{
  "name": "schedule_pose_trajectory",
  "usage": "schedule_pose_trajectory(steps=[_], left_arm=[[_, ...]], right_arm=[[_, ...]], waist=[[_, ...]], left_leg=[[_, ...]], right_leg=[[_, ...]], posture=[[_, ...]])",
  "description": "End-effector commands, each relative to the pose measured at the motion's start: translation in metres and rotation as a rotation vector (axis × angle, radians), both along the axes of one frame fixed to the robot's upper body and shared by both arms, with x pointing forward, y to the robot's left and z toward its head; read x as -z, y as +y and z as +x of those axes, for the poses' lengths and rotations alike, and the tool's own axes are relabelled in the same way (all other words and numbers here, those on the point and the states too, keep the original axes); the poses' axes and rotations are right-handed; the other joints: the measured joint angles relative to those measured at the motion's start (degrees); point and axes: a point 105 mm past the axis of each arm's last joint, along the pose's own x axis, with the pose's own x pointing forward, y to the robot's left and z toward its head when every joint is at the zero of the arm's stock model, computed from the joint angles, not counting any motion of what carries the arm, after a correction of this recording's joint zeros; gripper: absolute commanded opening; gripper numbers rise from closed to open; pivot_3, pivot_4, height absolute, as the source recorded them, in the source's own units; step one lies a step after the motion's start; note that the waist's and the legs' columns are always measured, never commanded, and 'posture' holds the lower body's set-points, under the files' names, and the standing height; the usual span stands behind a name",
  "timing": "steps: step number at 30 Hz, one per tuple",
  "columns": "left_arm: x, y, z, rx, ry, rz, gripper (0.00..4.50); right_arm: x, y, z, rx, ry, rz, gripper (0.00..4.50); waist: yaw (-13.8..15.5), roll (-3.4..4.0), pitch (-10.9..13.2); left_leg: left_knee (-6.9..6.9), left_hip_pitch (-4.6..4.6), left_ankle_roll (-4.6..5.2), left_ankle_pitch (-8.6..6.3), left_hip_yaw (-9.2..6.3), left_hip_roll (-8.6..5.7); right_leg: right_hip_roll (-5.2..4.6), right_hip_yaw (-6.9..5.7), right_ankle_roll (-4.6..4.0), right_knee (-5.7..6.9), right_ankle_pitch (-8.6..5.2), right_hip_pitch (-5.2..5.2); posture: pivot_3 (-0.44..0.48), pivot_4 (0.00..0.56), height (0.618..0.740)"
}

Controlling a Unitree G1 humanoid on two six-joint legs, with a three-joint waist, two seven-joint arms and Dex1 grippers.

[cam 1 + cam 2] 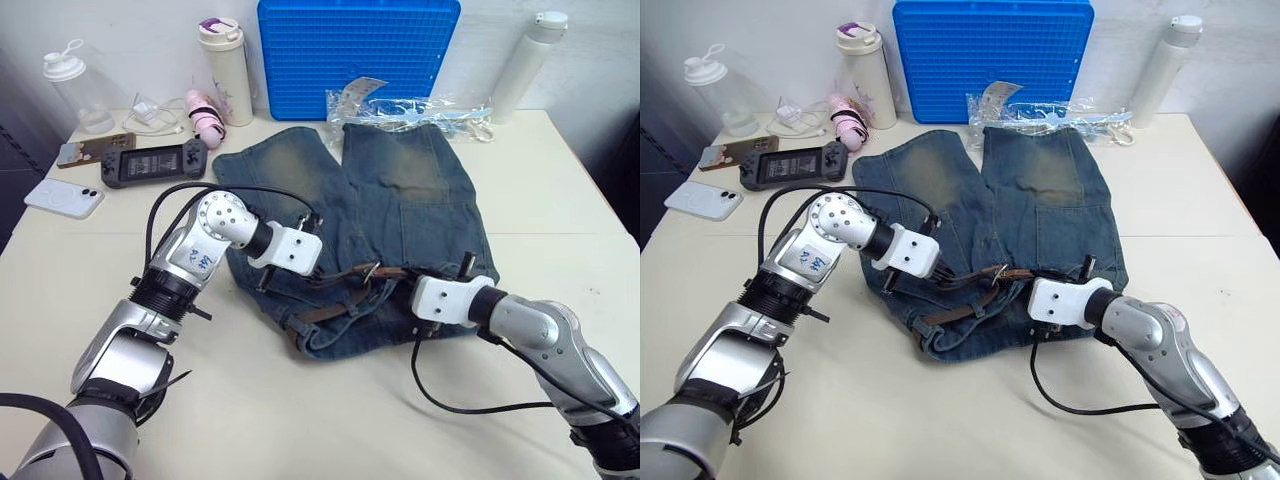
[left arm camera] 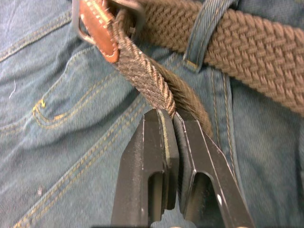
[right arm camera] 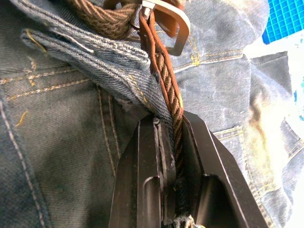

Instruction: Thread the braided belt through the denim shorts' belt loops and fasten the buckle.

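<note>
Denim shorts lie flat on the table, waistband toward the robot, legs pointing toward the blue grid board

Braided belt runs along the waistband, threaded under at least one belt loop. Long axis of the belt follows the waistband, roughly crosswise between the two arms

Buckle, silver frame with tan leather tab, sits near the middle of the waistband, between the two grippers

Left gripper: fingers pressed together on the braided strap, clamped just short of the buckle. Strap leads straight away from the fingertips to the frame

Right gripper: fingers closed on the belt's other section together with a fold of waistband denim. That strap likewise runs out from the fingertips toward the buckle

Key relation: both held sections converge on the buckle, which lies ahead of each claw along its own finger line. Each gripper is just beside the frame; cannot tell which is nearer

Judgement: threading looks mostly done; fastening remains. The free end needs drawing through the frame along the waistband axis, and the prong seated. Prong position not clear from these views

Risk: denim pinched in the right gripper could drag the waistband with the strap
</note>
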Motion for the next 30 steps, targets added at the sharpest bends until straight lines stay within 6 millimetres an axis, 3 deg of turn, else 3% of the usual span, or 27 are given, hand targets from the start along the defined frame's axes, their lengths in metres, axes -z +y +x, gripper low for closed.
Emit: schedule_pose_trajectory(steps=[1,20,25,30], left_arm=[[-0.010,-0.008,0.001,0.019,-0.040,-0.026,0.00],[-0.028,0.001,0.011,-0.019,-0.039,0.005,0.00],[-0.026,-0.009,0.007,-0.009,-0.011,-0.023,0.00],[-0.021,-0.033,-0.002,0.001,0.034,-0.074,0.00]], right_arm=[[-0.023,0.015,-0.002,-0.061,-0.120,-0.004,0.08],[-0.030,0.019,-0.001,-0.089,-0.196,-0.043,0.08],[-0.029,0.025,-0.003,-0.114,-0.188,-0.028,0.08],[-0.022,0.029,-0.005,-0.114,-0.144,0.003,0.08]], waist=[[0.0,0.00,0.0],[-0.2,0.00,0.0],[-0.1,0.00,0.0],[-0.1,0.00,0.0]], left_leg=[[0.00,0.00,0.00,0.00,0.00,0.00],[0.00,0.00,0.00,0.00,0.05,0.00],[0.01,0.00,0.00,0.00,0.05,0.00],[0.01,0.00,0.00,0.00,0.05,0.00]], right_leg=[[0.00,0.00,0.00,0.00,0.00,0.00],[0.00,0.03,0.00,0.06,0.00,-0.06],[0.00,0.04,-0.01,0.10,0.00,-0.07],[0.00,0.06,-0.01,0.12,0.00,-0.08]], posture=[[0.000,0.150,0.693],[0.000,0.150,0.693],[0.000,0.150,0.693],[0.000,0.150,0.693]])
